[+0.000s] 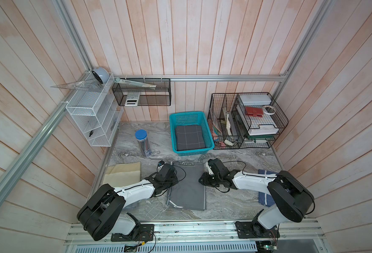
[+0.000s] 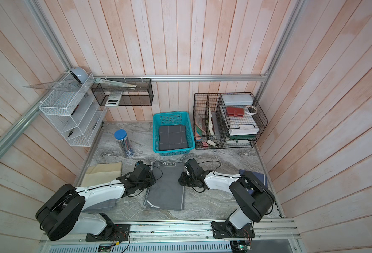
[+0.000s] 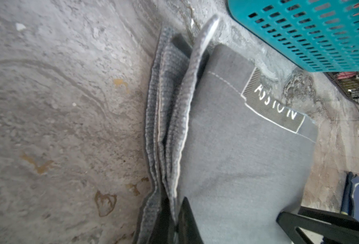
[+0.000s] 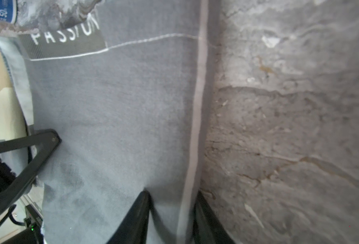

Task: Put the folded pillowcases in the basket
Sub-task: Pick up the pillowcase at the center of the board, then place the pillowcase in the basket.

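Grey pillowcase [image 1: 188, 186] flat on the table [image 1: 235, 203], near the front of the basket [image 1: 192, 151], not in it. Left gripper [image 3: 175, 221] clamped on its left edge. Right gripper [image 4: 172, 213] at the right edge, one finger on each side of that edge; cannot tell if squeezing. Dark checked cloth [image 1: 189, 138] inside the basket.

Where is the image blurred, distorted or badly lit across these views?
Both top views: wall planks splay outward from wide-angle distortion, lighting even, no glare. Left wrist view: fairly sharp overall, the lattice of the basket and the label on the grey pillowcase clear. Right wrist view: mildly soft, label lettering still legible.
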`<state>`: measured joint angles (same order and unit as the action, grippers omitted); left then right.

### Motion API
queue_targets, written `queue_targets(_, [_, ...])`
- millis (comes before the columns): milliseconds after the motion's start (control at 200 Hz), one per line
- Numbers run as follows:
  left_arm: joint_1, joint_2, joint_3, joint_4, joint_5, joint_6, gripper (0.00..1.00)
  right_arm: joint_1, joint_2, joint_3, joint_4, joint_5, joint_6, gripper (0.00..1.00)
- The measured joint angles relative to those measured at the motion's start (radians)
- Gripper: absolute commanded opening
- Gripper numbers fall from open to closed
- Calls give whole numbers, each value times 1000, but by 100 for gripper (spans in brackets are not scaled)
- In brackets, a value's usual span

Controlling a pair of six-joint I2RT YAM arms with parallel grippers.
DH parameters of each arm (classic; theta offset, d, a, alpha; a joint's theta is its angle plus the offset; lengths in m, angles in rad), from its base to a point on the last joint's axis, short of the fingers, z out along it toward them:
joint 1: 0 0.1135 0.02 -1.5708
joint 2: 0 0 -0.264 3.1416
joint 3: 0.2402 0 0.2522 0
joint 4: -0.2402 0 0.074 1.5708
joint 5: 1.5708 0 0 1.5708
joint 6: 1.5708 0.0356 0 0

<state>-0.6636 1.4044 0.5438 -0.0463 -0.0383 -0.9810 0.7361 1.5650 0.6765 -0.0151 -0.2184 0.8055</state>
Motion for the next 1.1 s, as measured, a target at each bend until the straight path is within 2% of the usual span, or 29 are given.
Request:
queue_targets(100, [-13,-1,0,5,2,-7,0,17,2,15,-40,18,-5,6])
queue_targets(170, [-24,-10,0,4,-2,-11,0,32,0,35,-73,43,-7,0])
queue_targets(350, [-69,-81,0,-27,-33,-19,0,69,-43,66,-180,114,-24,0])
queue_targets(600, [-154,-246,18,-129,-122,-37,0,102,-212,134,-336,198,-51,0])
queue_targets(755, [-161,-322,57,-182,-176,-29,0,107,-299,199,-390,242,-68,0])
queue_targets(940, [-161,-344,194,-239,-233,24,0,107,-328,278,-413,323,-109,0])
queue_targets(1100, [-153,-296,360,-288,-285,84,0,82,-316,395,-431,372,-180,0])
